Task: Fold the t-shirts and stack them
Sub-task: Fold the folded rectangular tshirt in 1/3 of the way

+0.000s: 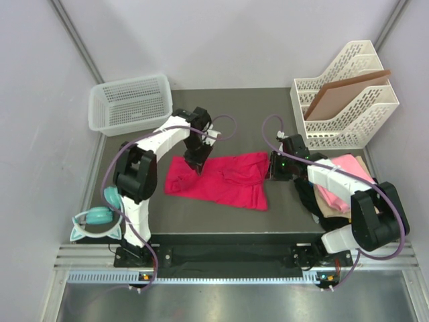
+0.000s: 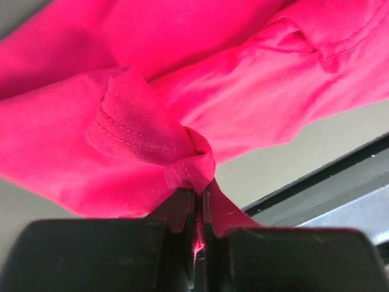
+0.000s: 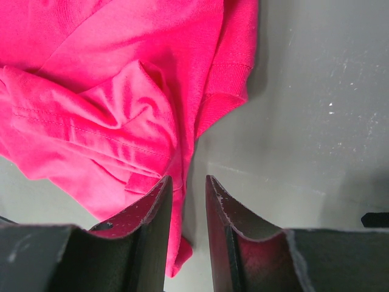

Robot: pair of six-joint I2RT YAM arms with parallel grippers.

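A bright crimson-pink t-shirt (image 1: pixel 231 182) lies crumpled across the middle of the dark table. My left gripper (image 1: pixel 199 168) is at its back left part, shut on a pinched fold of hem (image 2: pixel 191 170), with cloth squeezed between the two fingers. At the shirt's right edge my right gripper (image 1: pixel 270 168) stands open, pointing left. Its fingers (image 3: pixel 155 201) straddle the shirt's edge (image 3: pixel 179 182) without gripping it. Light pink (image 1: pixel 338 176), beige (image 1: pixel 327 209) and black (image 1: pixel 305 194) t-shirts are piled at the right under the right arm.
A white mesh basket (image 1: pixel 131 102) stands at the back left. At the back right is a white file rack (image 1: pixel 345 94) holding a brown board. Teal headphones (image 1: pixel 97 218) lie off the table's left front. In the left wrist view the table's front edge (image 2: pixel 316 176) runs close by.
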